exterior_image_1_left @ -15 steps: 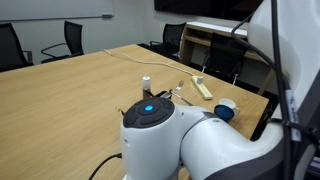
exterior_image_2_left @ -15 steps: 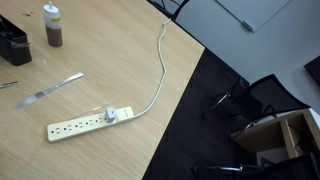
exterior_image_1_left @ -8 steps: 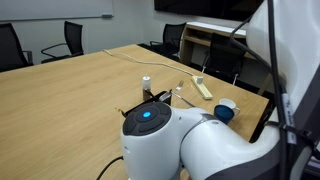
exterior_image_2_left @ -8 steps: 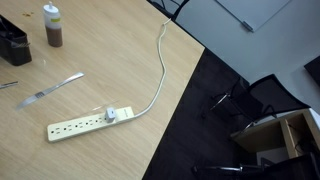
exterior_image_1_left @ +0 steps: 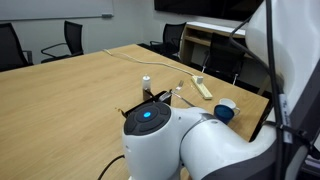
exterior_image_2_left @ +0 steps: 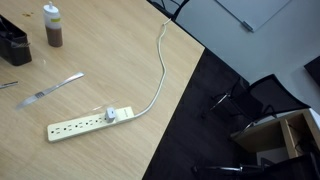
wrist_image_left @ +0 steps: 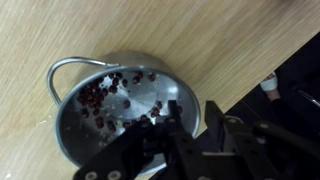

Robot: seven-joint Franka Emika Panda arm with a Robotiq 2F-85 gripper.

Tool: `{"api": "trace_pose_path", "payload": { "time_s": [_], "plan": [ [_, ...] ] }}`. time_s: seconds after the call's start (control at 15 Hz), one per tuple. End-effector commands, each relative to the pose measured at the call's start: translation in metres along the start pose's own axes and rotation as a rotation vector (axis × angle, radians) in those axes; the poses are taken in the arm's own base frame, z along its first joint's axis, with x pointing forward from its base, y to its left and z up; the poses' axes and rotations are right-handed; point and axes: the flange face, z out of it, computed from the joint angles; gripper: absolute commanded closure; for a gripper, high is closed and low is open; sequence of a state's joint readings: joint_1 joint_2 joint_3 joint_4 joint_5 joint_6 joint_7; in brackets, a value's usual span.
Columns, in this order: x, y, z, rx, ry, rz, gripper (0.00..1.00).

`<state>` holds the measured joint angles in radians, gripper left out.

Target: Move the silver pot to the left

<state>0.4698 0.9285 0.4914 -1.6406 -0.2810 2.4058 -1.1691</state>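
The gripper (wrist_image_left: 198,120) is straddling the rim of the silver pot (wrist_image_left: 115,125), seemingly to drag it leftward, though whether it is clamping cannot be told.

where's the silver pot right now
Only the wrist view shows it: the silver pot sits on the wooden table at lower left, close beside the gripper, near the table's edge.

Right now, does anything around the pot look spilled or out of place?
Nothing spilled. The silver pot stands upright close to the edge of the table, with dark red bits scattered inside and none visible on the wood. The tool is at its rim.
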Motion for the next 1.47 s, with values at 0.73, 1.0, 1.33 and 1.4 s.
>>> {"api": "trace_pose_path", "payload": {
  "time_s": [0.73, 1.0, 1.33, 1.4],
  "plan": [
    [-0.003, 0.016, -0.066, -0.124, -0.036, 0.101, 0.0],
    [-0.015, 0.017, -0.096, -0.156, -0.054, 0.252, 0.0],
    [-0.027, 0.023, -0.11, -0.175, -0.037, 0.36, 0.0],
    [-0.029, 0.022, -0.112, -0.177, -0.037, 0.369, 0.0]
  ]
}}
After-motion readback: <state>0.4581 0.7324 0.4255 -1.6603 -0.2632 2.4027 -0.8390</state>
